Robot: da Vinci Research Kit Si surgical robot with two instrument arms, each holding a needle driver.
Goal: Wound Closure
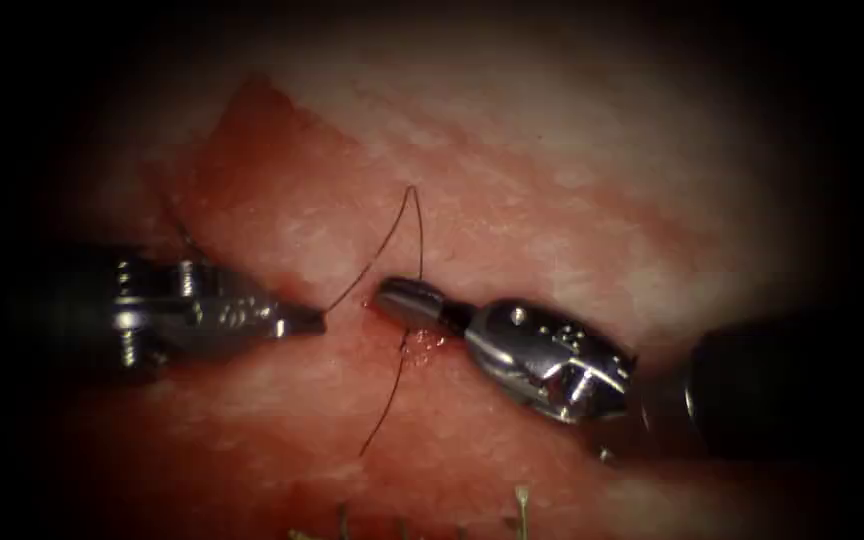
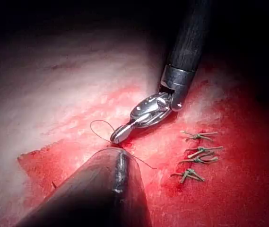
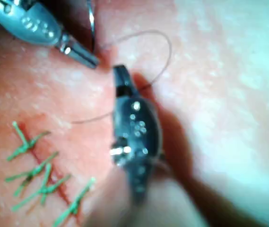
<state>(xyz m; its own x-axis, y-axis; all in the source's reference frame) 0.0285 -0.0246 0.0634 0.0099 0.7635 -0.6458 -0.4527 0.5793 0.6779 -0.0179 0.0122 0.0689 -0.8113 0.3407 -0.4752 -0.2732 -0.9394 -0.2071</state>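
Observation:
On the tissue, my left tool comes in from the left with its jaws shut on the dark thread at their tip. From there the thread rises in a narrow loop and drops behind my right tool, whose jaws are shut with nothing seen between them. A loose tail of thread runs down from a red spot under the right tool. In the right wrist view a thin bright curve, likely the needle, stands beside the left tool; what holds it is hidden.
Several finished green stitches lie in a row on the red-stained tissue near the tools, and their ends show at the lower edge of the endoscope view. Pale tissue lies beyond the stained area.

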